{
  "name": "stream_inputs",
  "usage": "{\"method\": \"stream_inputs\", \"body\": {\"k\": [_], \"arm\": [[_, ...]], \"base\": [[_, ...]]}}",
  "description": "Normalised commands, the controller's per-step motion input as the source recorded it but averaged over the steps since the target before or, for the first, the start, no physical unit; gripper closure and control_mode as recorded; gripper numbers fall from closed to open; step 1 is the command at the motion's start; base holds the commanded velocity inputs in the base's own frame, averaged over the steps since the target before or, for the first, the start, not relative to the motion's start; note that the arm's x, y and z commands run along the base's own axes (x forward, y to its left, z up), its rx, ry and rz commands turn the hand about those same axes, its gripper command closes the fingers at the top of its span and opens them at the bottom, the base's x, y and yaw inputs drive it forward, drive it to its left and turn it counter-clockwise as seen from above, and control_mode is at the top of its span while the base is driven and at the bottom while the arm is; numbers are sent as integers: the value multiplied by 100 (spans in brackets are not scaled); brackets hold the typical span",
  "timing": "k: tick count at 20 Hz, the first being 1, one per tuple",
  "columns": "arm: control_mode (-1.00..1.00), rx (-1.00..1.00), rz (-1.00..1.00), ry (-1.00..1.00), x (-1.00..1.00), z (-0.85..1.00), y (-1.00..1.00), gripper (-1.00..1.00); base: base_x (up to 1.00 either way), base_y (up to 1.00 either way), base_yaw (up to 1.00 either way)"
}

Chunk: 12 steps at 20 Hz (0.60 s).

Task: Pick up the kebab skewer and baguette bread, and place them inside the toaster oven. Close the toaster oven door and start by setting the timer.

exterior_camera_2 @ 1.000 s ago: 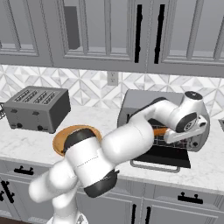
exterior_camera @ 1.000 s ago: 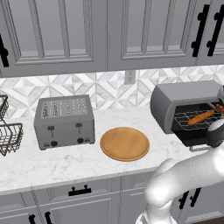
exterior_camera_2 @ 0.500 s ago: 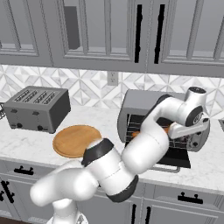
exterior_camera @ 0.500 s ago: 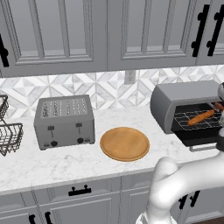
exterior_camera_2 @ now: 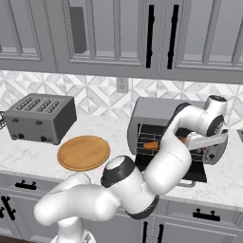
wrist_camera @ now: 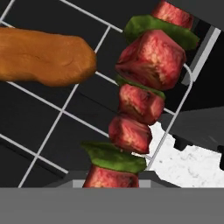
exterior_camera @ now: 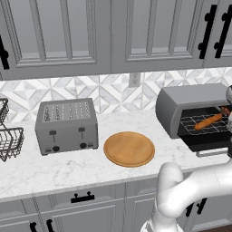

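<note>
The toaster oven (exterior_camera: 181, 106) (exterior_camera_2: 156, 111) stands at the counter's right end. Its door (exterior_camera: 209, 144) (exterior_camera_2: 187, 172) is folded down flat. The orange-brown baguette bread (exterior_camera: 208, 122) (exterior_camera_2: 151, 145) (wrist_camera: 43, 57) lies on the wire rack inside. My gripper (wrist_camera: 113, 180) (exterior_camera_2: 187, 141) reaches into the oven mouth from the right and is shut on the kebab skewer (wrist_camera: 140, 96) (exterior_camera: 225, 110). The skewer, strung with red meat and green pieces, hangs just above the rack's right front corner, beside the baguette's end. The skewer hides my fingertips.
A round wooden board (exterior_camera: 129, 148) (exterior_camera_2: 84, 152) lies on the marble counter left of the oven. A grey slot toaster (exterior_camera: 66, 125) (exterior_camera_2: 40, 117) stands further left, and a wire basket (exterior_camera: 9, 136) sits at the far left edge. Wall cabinets hang above.
My arm has swung its elbow round and the hand has shifted right and up at the oven mouth, still holding the skewer. The baguette has not moved.
</note>
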Motion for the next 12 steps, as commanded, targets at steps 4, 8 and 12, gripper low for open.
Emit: {"method": "stream_inputs", "body": {"k": [4,8,12], "arm": [[-100,0,0,0,19,-44,0,100],[-100,0,0,0,33,-25,-13,100],[-100,0,0,0,7,-55,-4,100]], "base": [[0,0,0],[0,0,0],[0,0,0]]}}
